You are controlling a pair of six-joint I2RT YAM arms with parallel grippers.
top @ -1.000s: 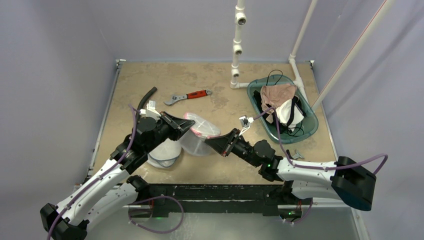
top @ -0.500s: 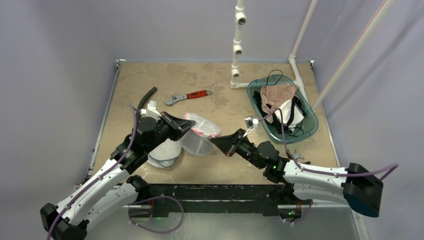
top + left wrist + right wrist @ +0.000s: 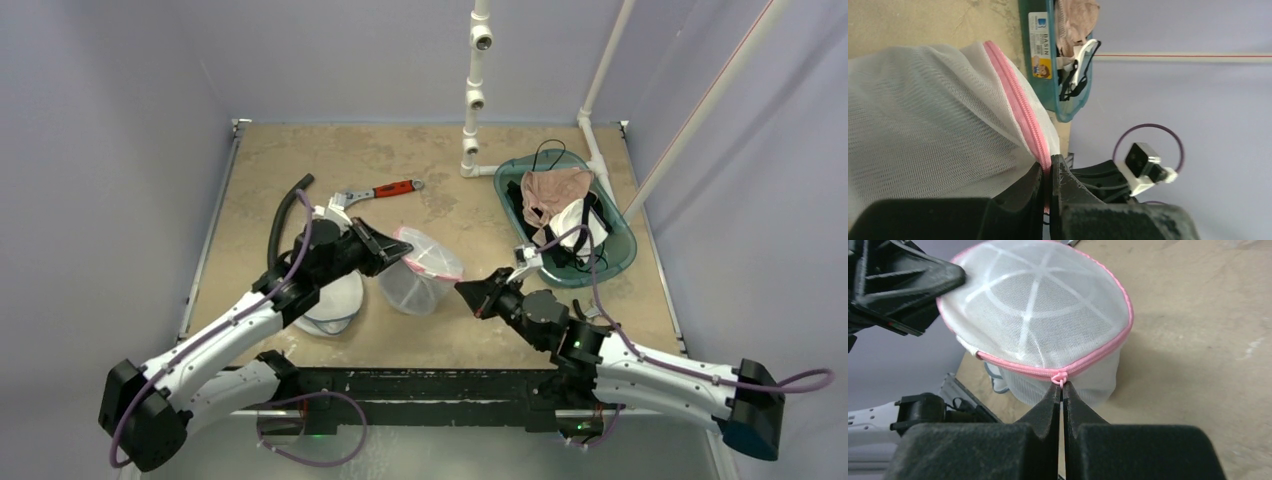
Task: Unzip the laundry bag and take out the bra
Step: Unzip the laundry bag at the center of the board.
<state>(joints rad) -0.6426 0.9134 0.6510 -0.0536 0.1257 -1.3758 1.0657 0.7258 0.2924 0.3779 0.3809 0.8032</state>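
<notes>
Laundry bag (image 3: 420, 272), left gripper (image 3: 1048, 172) clamping its pink rim, right gripper (image 3: 1061, 387) pinching zipper pull (image 3: 1060, 376), wrench (image 3: 378, 191) behind, teal basin (image 3: 506, 192) right

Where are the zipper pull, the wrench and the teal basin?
zipper pull (image 3: 1060, 376), right wrist view, on its pink tab.
wrench (image 3: 378, 191), top external view, mid-shank by the red handle.
teal basin (image 3: 515, 168), top external view, on its far-left rim.

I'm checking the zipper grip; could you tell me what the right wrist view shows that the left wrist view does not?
Only the right wrist: the right gripper shut on the pink zipper pull. Only the left wrist: the teal basin holding garments. Both: the white mesh laundry bag, its pink zipper, and the left gripper clamped on the bag's edge.
</notes>
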